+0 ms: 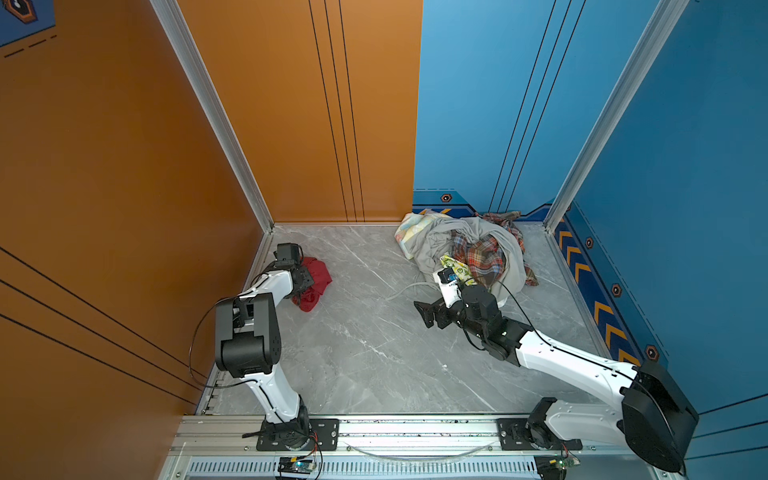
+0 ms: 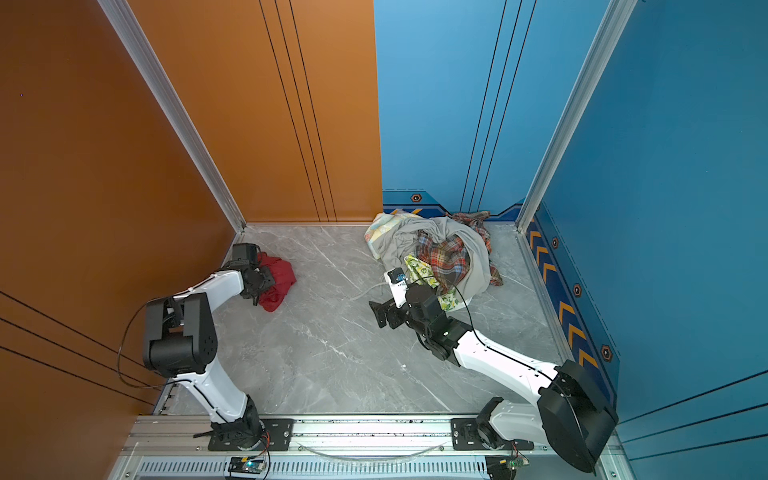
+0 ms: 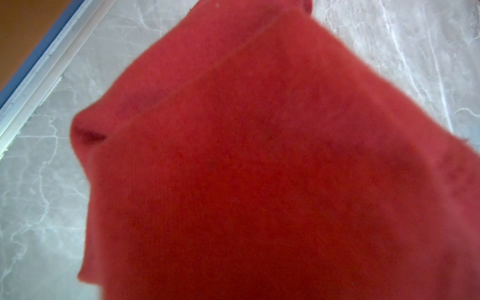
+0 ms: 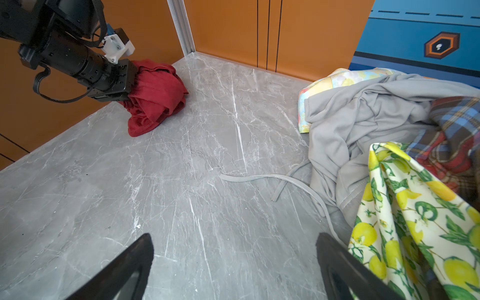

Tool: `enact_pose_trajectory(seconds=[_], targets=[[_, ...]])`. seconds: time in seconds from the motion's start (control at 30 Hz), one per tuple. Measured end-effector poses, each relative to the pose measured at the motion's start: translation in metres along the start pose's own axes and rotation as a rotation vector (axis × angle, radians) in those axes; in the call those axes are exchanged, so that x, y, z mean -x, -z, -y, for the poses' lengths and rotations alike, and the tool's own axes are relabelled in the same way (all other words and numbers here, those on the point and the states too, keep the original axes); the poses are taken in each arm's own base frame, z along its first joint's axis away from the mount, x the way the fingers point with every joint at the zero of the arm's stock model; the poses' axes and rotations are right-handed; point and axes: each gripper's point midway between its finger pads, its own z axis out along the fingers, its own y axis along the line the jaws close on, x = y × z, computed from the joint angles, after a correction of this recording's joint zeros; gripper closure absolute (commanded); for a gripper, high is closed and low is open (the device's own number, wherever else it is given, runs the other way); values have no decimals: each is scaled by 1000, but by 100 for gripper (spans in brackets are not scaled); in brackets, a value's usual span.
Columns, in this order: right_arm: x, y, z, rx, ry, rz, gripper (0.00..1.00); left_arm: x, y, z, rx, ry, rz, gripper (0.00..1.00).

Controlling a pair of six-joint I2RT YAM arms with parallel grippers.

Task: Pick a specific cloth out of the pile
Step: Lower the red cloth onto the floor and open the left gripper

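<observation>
Deep-red fabric, the cloth (image 4: 155, 96), sits bunched directly against the front of the left gripper (image 4: 128, 85). I read this gripper as clenched on the cloth; folds cover the fingertips, so I cannot see them. Below the gripper, the cloth's lower folds touch the grey marble table (image 4: 181, 207). In the left wrist view the cloth fills most of the frame.

The right gripper (image 4: 233, 270) is released, its jaws spread wide over bare table with nothing between them. The pile (image 1: 465, 245) lies just beside this gripper. It comprises a grey garment (image 4: 350, 117), plaid fabric (image 4: 454, 135), a pastel cloth (image 4: 327, 83), and a lemon print (image 4: 415, 220) nearest one finger (image 4: 345, 272). A grey drawstring (image 4: 259, 178) trails ahead of the jaws. The cloth is well apart from the pile.
</observation>
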Motion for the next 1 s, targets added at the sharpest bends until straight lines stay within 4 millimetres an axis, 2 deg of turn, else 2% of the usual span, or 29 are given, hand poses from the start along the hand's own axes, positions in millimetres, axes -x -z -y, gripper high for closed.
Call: enact_pose_trajectory(seconds=[0.33,0.73,1.0], targets=[[-22,-16,-24,53,44,-63,1,15,-18,4,-18,1,-34,100],[-22,-34,-41,87,76,-88,2,50,-43,23,-45,-1,-30,100],[-10,-52,-50,112,106,-90,1,61,-51,29,-50,-6,-38,100]])
